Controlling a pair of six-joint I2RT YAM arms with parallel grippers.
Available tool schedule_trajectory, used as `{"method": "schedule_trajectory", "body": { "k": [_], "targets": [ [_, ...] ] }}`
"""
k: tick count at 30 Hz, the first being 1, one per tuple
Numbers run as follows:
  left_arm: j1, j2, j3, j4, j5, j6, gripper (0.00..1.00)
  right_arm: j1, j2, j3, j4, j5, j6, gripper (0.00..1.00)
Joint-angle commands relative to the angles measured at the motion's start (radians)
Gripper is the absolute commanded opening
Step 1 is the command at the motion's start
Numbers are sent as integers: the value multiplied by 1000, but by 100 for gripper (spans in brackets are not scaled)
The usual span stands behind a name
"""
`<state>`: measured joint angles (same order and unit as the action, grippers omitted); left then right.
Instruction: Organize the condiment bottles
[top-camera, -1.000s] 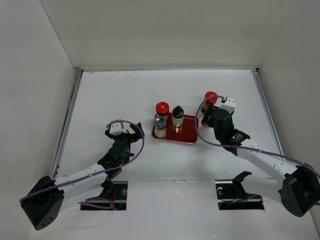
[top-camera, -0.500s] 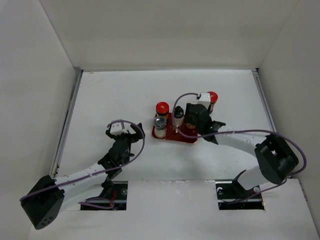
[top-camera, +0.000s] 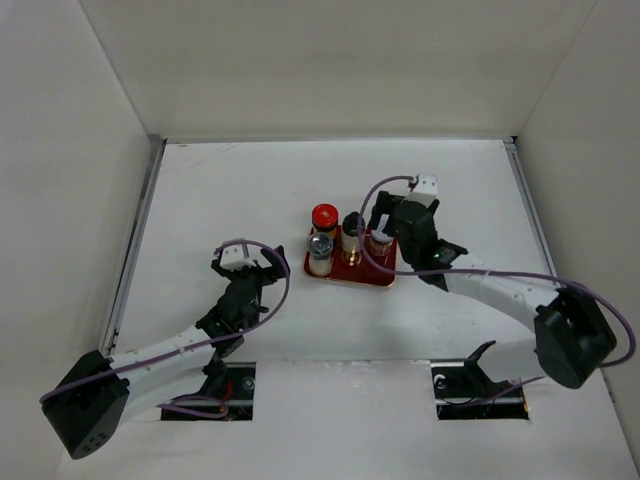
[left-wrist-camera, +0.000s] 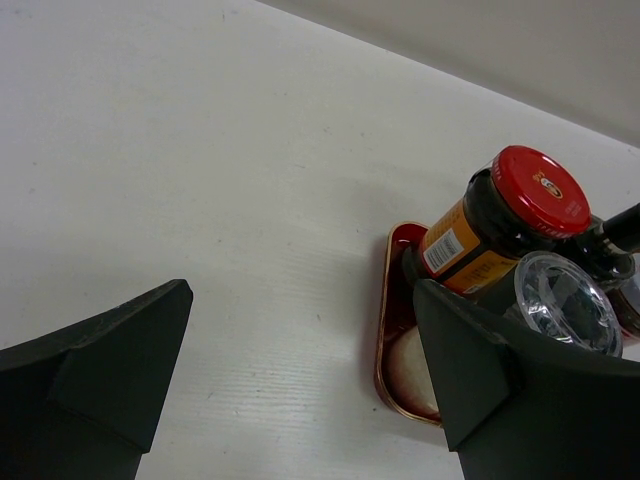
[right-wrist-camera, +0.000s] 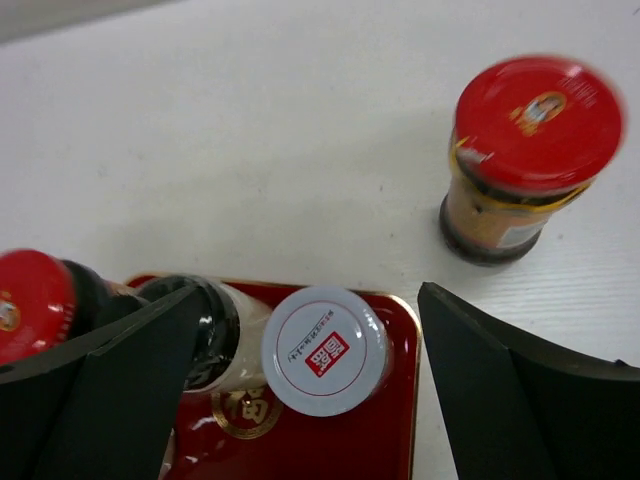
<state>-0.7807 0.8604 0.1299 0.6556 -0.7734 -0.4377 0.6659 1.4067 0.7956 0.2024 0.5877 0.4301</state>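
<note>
Your right gripper is hovering over the red tray with its fingers spread wide. They are bracketing the silver-capped jar but not pinching it. That jar is standing upright on the tray, just beside the black-capped jar. I'm reading the wide jaws as room to clear the cap without nudging its neighbours.

The loose red-capped jar is standing alone on the table, off the tray beyond its corner. By my judgement it is the one left to bring in.

Your left gripper is spread too, holding nothing and sitting raised over the table. It is facing the tray's other end, where the other red-capped jar and the second silver-capped jar are crowding together.

On writing, the silver cap is carrying a red square sticker with white characters, too small to read. Both red lids are showing a small gold emblem. The red-capped jar on the tray is wearing an orange label with a white panel with a barcode. The tray's gold emblem is showing only in part.
</note>
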Motion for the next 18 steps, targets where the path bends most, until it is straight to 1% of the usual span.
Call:
{"method": "schedule_trajectory", "body": {
  "k": [1, 2, 4, 6, 10, 13, 18],
  "targets": [
    [-4, 0, 8, 52, 11, -6, 96, -42, -133, 7, -17, 34, -5, 98],
    [-5, 0, 8, 52, 11, -6, 96, -65, -156, 2, -27, 35, -10, 100],
    [1, 9, 10, 55, 11, -9, 96, -122, -179, 2, -43, 35, -17, 100],
    [-8, 14, 13, 58, 11, -6, 96, -172, -167, 23, -55, 31, -40, 100],
    [2, 8, 10, 58, 13, -6, 96, -260, -48, 141, -141, 3, -94, 100],
    [1, -3, 5, 58, 16, -4, 96, -285, 43, 214, -167, -78, -128, 100],
    [-1, -6, 4, 56, 20, -4, 96, -314, 170, 280, -173, -144, -126, 100]
  ]
}}
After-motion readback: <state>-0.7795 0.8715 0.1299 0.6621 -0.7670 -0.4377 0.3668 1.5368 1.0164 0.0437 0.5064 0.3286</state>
